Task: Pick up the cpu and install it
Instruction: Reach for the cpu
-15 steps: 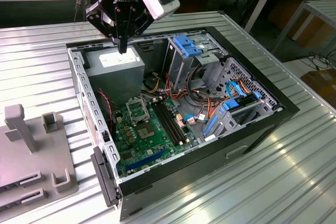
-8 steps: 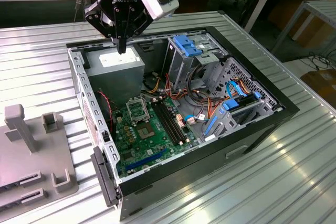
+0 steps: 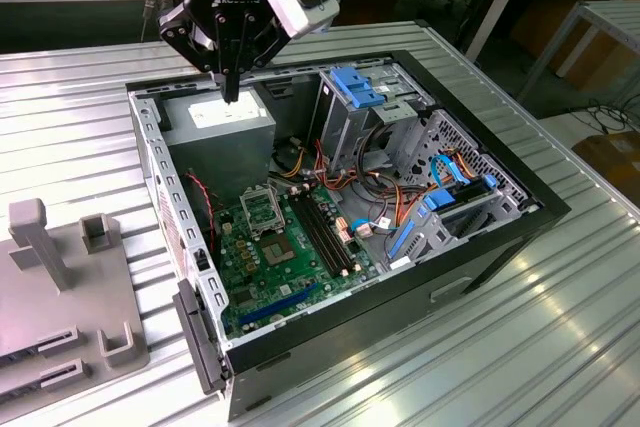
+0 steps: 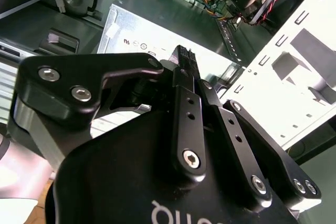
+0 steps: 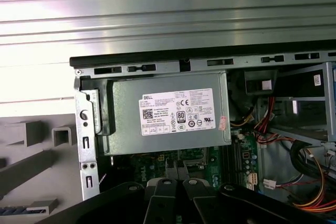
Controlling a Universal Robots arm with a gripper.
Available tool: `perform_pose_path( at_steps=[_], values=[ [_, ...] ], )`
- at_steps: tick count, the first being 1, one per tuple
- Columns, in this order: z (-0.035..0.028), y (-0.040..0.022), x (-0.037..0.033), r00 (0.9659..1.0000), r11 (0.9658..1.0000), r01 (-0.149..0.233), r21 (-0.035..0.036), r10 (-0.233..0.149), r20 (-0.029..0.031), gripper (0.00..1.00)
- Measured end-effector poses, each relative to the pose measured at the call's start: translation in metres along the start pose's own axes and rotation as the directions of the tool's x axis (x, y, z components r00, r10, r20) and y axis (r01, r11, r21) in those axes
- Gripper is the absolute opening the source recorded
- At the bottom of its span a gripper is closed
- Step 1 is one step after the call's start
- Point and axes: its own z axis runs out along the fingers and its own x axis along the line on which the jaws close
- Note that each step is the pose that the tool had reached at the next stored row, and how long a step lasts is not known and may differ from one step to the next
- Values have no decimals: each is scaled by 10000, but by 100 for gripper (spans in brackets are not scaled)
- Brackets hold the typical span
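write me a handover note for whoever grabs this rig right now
Gripper: shut, nothing seen in its grip; it hangs over the power supply inside the open case.
Cpu: cannot tell whether it sits in the socket on the motherboard.
Done and left: pickup and install both unconfirmed from these views.

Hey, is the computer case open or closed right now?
Open: the computer case has no side panel on, leaving the motherboard exposed.
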Motion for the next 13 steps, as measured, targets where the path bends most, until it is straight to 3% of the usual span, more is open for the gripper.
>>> perform_pose_path(
  at_steps=[8,13],
  values=[
    [-1,-2,24,10000,10000,0,1,0,-3,11],
    [-2,-8,107,10000,10000,-1,0,1,-3,11]
  ],
)
